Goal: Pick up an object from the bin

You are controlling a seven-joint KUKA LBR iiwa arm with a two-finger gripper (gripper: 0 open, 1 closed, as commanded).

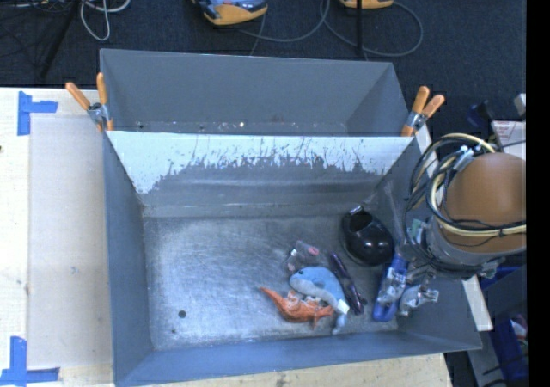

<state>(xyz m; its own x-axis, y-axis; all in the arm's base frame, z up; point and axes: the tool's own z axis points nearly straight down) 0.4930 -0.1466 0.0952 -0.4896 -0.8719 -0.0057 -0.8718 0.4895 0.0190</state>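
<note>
Here, lower right of bin (215,248): orange lizard-like toy (296,306); blue soft toy (316,282) touching it; dark pen (345,280); black rounded object (368,239) (nearest the arm); gripper (400,295) just beside these, grip state indiscernible.

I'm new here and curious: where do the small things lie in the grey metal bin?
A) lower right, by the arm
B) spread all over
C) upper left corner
A: the glossy black rounded thing, pale blue soft toy and orange lizard-shaped toy cluster beside the gripper.
</note>
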